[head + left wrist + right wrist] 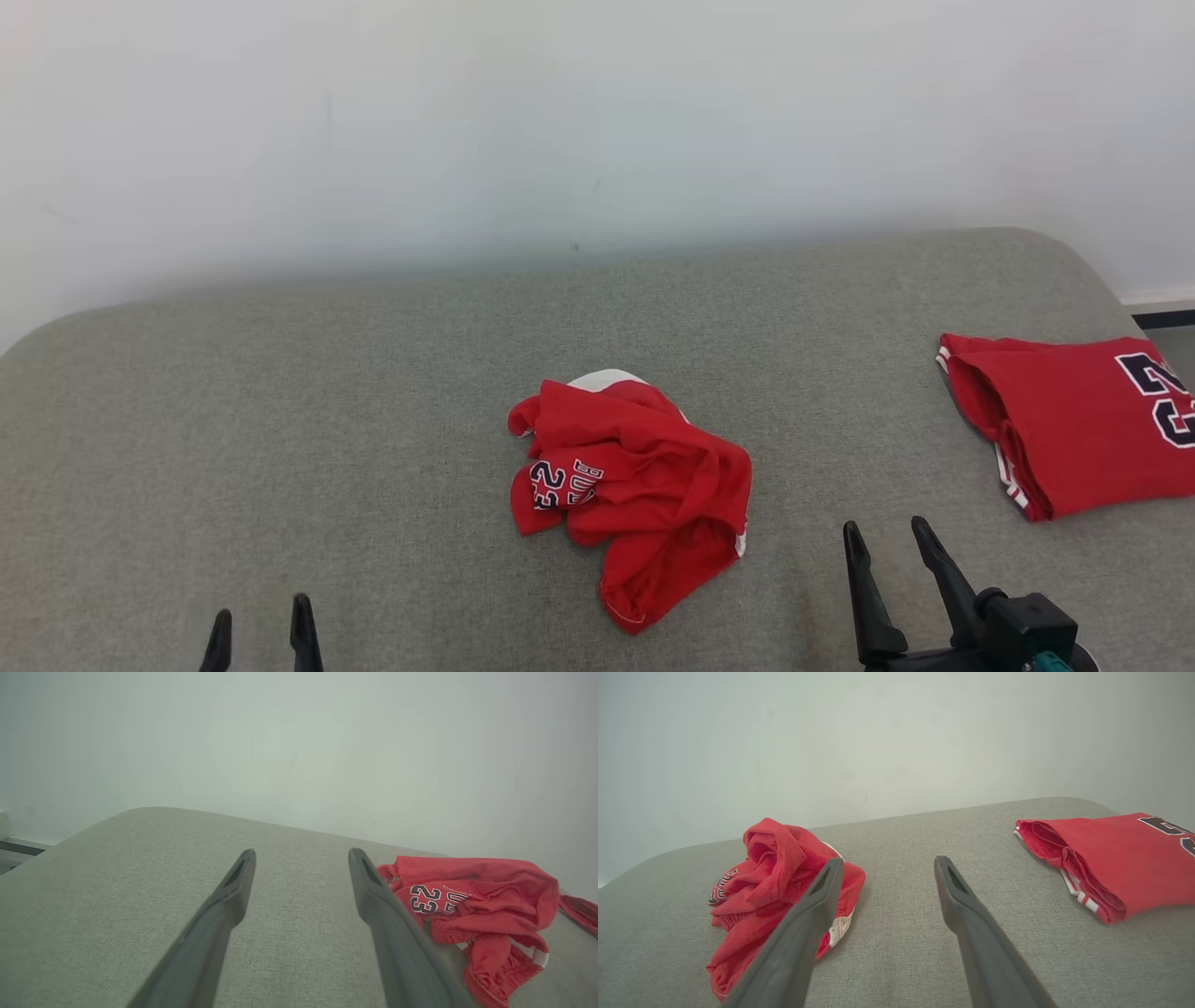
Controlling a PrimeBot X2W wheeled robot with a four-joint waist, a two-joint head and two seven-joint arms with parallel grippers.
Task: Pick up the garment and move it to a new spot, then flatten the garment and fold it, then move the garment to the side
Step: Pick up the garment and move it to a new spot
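A crumpled red garment (635, 495) with a dark "23" print lies in a heap at the middle of the grey padded surface; it also shows as the garment (472, 905) right of my left fingers and as the garment (775, 891) left of my right fingers. My left gripper (261, 621) stands open at the lower left, well clear of the heap, nothing between its fingers (233, 891). My right gripper (887, 541) is open just right of the heap, not touching it, its left finger (817, 905) in front of the cloth.
A second red garment (1074, 420), folded flat with dark numerals, lies at the surface's right edge and appears as the folded garment (1111, 858) too. The grey surface (280, 420) runs back to a pale wall (560, 121). Its left half is bare.
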